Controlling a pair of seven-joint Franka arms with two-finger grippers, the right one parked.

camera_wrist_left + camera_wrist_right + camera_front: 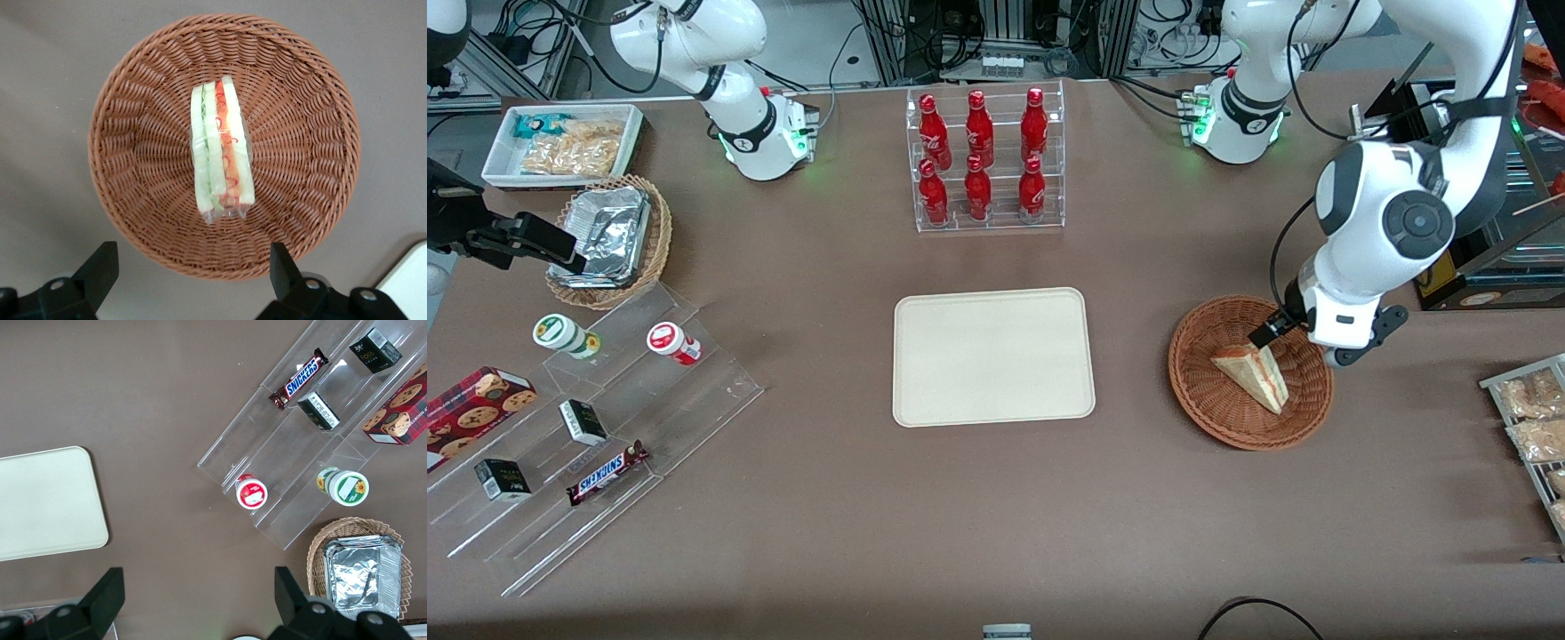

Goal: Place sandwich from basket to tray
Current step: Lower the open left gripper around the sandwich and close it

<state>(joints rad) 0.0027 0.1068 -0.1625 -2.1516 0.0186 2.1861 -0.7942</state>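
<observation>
A brown table [996, 533] fills the scene, its edge farthest from the front camera lined with cables and metal framing. At its centre lies the tray [993, 356], bare; a clear rack of red bottles [983, 160] stands at the tray's 12 o'clock, farther from the camera. The basket [1209, 400] sits at the tray's 3 o'clock in the front view, toward the working arm's end of the table, and the sandwich [1251, 373] lies inside it, near its middle. Toward the parked arm's end are a stepped clear stand [694, 391] with a Snickers bar [607, 472] and small jars, and a tan basket holding a foil container [605, 233]. The front view shows the sandwich's flat bread face and a wedge outline; the left wrist view shows instead its cut edge [222, 150], with green and red-orange layers under clear wrap, and the whole basket [140, 220] rim. The gripper [190, 267] hangs above the basket, empty, its fingers [100, 267] spread wide apart, touching neither sandwich nor wicker.
</observation>
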